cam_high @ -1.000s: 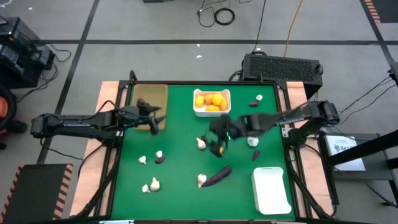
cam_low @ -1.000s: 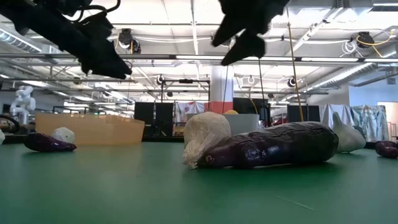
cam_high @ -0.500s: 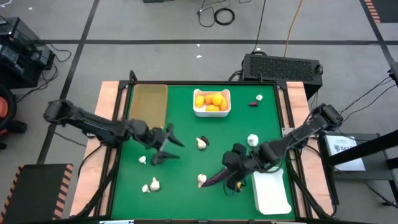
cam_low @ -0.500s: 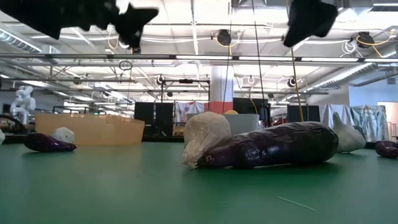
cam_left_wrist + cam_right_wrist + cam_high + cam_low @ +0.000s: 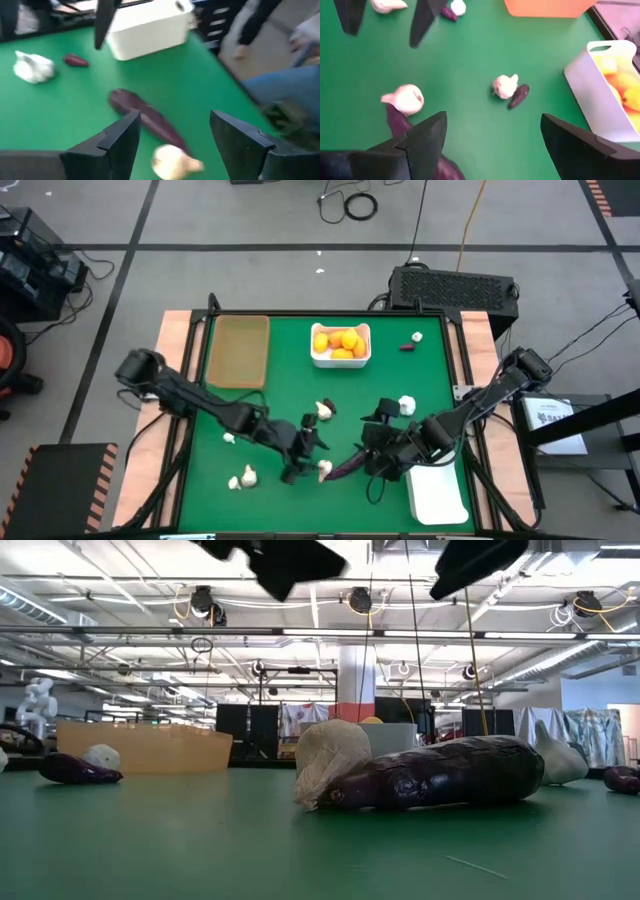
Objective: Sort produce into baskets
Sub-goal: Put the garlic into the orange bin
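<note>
A long dark purple eggplant [image 5: 345, 465] lies on the green table at the front middle, with a white garlic bulb [image 5: 323, 469] touching its left end. My left gripper [image 5: 304, 454] is open and empty just left of them. My right gripper [image 5: 377, 452] is open and empty just right of them. Both hang above the table [image 5: 290, 560] [image 5: 475, 560]. The left wrist view shows the open gripper [image 5: 174, 117] over the eggplant [image 5: 150, 119] and the bulb [image 5: 175, 161]. The right wrist view shows the open gripper [image 5: 493, 119] near the bulb [image 5: 405, 98].
A tan tray [image 5: 240, 350] is at the back left. A white bin [image 5: 318, 358] holding orange fruits is at the back middle. A white bin [image 5: 437, 488] is at the front right. Other bulbs [image 5: 322, 410] [image 5: 407, 405] [image 5: 230, 437] [image 5: 245, 477] and small purple pieces [image 5: 518, 96] are scattered. A person's legs [image 5: 280, 85] show beyond the table.
My left gripper swung from the tan tray to the front middle, beside the eggplant. My right gripper moved from the table's middle toward the front, by the eggplant's right end.
</note>
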Controlling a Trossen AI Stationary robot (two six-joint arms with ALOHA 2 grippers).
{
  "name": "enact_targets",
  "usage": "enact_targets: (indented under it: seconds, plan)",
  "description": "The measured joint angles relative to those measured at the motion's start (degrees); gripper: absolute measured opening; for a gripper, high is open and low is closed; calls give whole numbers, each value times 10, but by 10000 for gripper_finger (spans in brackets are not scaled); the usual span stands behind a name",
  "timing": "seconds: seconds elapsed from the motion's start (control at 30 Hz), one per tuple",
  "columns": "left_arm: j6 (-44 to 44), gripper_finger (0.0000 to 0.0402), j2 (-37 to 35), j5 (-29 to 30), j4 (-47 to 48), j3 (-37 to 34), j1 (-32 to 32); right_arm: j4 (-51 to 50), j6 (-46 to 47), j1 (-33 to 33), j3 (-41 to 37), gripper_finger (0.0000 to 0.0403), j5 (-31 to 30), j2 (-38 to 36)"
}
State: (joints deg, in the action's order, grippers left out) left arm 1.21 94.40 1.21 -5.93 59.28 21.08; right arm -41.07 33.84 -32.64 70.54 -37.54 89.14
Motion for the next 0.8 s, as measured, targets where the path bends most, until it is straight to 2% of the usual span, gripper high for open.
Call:
enact_targets:
  seconds: [0.13, 0.37, 0.53, 0.73, 0.8]
  plan:
    - [27, 246, 59, 77, -1, 32, -23, -34, 33, -4, 0, 312, 0, 0]
    - [4, 246, 82, 127, 101, 34, -96, -73, 56, -9, 0, 312, -1, 0]
    - [-24, 246, 82, 125, 135, 32, -142, -71, 35, -1, 0, 312, -2, 0]
    - [-24, 246, 87, 49, 138, 31, -163, -71, 33, 8, 0, 312, -3, 0]
    - [-24, 246, 87, 43, 138, 31, -164, -70, 35, 8, 0, 312, -3, 0]
